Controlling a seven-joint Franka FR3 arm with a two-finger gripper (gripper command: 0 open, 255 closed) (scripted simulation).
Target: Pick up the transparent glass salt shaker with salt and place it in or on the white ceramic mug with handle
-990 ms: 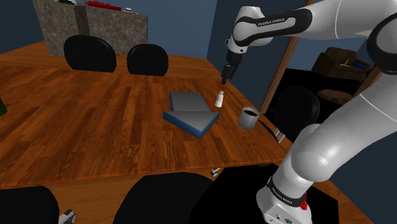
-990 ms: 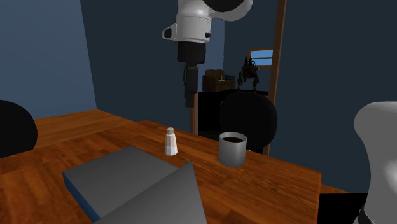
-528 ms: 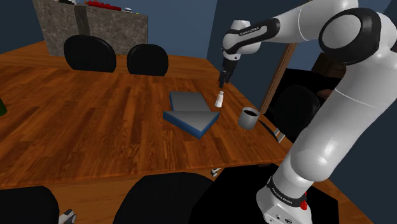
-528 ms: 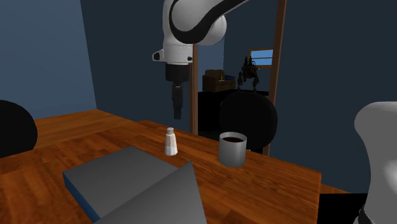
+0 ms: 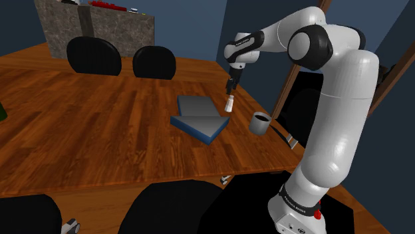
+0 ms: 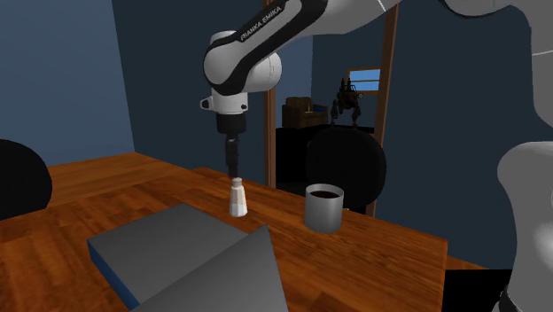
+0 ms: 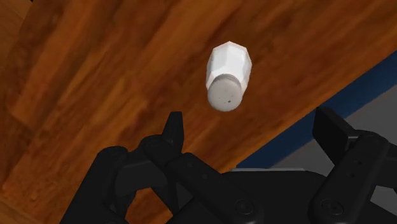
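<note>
The white arm (image 5: 346, 100) rises from its stand (image 5: 299, 211) at the lower right and bends over the wooden desk (image 5: 100, 133). Its black end effector (image 5: 230, 90) points down directly over the small white salt shaker (image 5: 229, 104), which stands upright. Just left of the shaker lies a flat grey slab with blue sides (image 5: 199, 116). The grey mug (image 5: 259, 123), dark inside, stands apart to its right, and two black chair backs (image 5: 94, 55) line the far edge.

A small white salt shaker (image 5: 229, 104) with a grey cap stands upright right of centre on the wooden worktop (image 5: 100, 126); the grey mug (image 5: 259, 123), dark inside, stands apart at its lower right
</note>
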